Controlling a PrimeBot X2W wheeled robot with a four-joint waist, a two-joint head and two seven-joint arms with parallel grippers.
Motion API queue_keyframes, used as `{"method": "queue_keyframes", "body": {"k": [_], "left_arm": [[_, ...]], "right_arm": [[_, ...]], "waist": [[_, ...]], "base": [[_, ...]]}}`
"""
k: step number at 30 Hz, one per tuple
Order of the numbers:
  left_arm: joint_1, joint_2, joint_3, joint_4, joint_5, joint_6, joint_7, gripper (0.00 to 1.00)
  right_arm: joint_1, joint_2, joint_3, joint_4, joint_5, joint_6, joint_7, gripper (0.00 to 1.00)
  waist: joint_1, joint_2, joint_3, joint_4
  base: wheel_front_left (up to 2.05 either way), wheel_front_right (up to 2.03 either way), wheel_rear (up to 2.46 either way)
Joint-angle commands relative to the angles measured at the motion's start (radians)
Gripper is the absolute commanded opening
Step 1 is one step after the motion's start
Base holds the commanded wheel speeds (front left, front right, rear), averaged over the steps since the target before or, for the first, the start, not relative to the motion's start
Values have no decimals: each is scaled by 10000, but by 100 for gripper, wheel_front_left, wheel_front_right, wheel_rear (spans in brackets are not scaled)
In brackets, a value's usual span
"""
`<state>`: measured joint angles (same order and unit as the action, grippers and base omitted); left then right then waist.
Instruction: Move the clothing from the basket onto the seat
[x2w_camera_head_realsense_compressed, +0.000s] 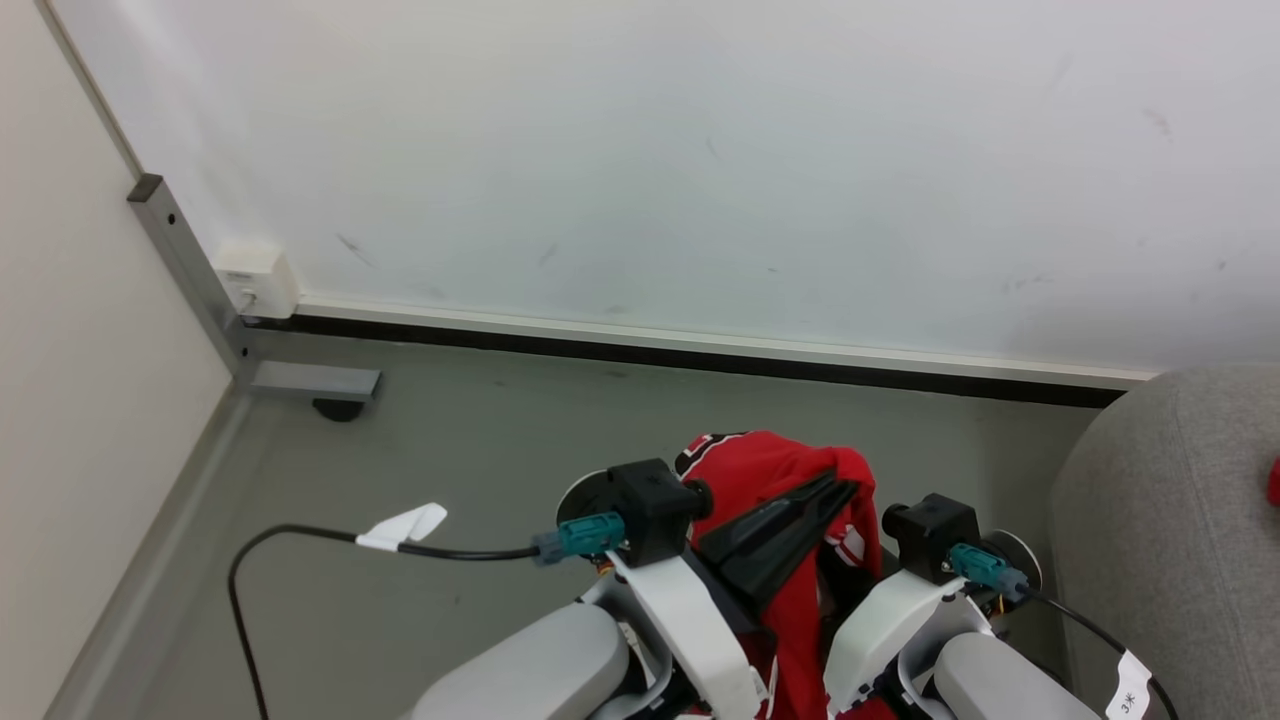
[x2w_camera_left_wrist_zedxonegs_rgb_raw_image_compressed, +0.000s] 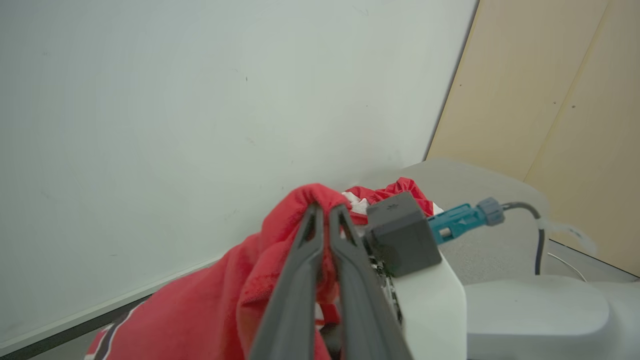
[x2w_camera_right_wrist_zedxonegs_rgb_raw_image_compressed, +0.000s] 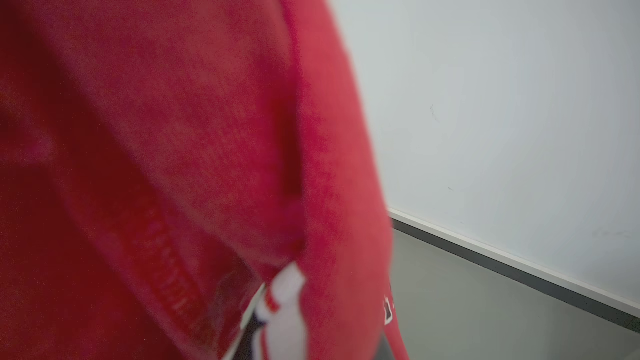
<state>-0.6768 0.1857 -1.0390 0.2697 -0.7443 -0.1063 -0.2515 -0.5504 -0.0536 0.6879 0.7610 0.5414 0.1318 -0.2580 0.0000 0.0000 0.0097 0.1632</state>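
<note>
At the bottom centre of your head view, your left gripper (x2w_camera_head_realsense_compressed: 838, 492) has its two dark fingers pressed together on a fold of the red jersey (x2w_camera_head_realsense_compressed: 760, 465). The jersey drapes over them and hangs down between your forearms. The right wrist camera block (x2w_camera_head_realsense_compressed: 930, 535) sits just right of those fingertips. Red cloth lies close against its lens, so you cannot tell whether the right gripper is open or closed. Beyond is grey floor (x2w_camera_head_realsense_compressed: 480, 450), with a black cable (x2w_camera_head_realsense_compressed: 480, 553) at lower left. The grey seat (x2w_camera_head_realsense_compressed: 1170, 520) takes the lower right edge, not touching the held jersey. The pale wall (x2w_camera_head_realsense_compressed: 700, 150) spans the top.
</note>
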Motion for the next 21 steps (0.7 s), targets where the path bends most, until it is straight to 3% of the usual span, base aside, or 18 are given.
{"method": "queue_keyframes", "body": {"k": [1, 12, 13, 14, 21], "left_arm": [[0, 64, 35, 16, -21, -15, -36, 0], [156, 141, 90, 94, -48, 109, -49, 0], [187, 145, 88, 91, -57, 118, -51, 46], [216, 163, 89, 87, -64, 119, -53, 100], [582, 383, 58, -405, 96, 44, -116, 100]], "right_arm": [[-135, 7, -29, -61, 30, -23, -74, 0], [202, -132, -741, -711, -282, -23, -77, 0], [232, -156, -839, -771, -290, -23, -77, 0], [249, -189, -963, -816, -333, -23, -71, 0], [543, -444, -2035, -1403, -712, -23, -59, 0]], "waist": [[0, 0, -5, -22], [0, 0, -70, -226], [0, 0, -67, -253], [0, 0, -56, -291], [0, 0, -30, -933]], "base": [[0, 0, 0], [0, 0, 0], [0, 0, 0], [0, 0, 0], [0, 0, 0]]}}
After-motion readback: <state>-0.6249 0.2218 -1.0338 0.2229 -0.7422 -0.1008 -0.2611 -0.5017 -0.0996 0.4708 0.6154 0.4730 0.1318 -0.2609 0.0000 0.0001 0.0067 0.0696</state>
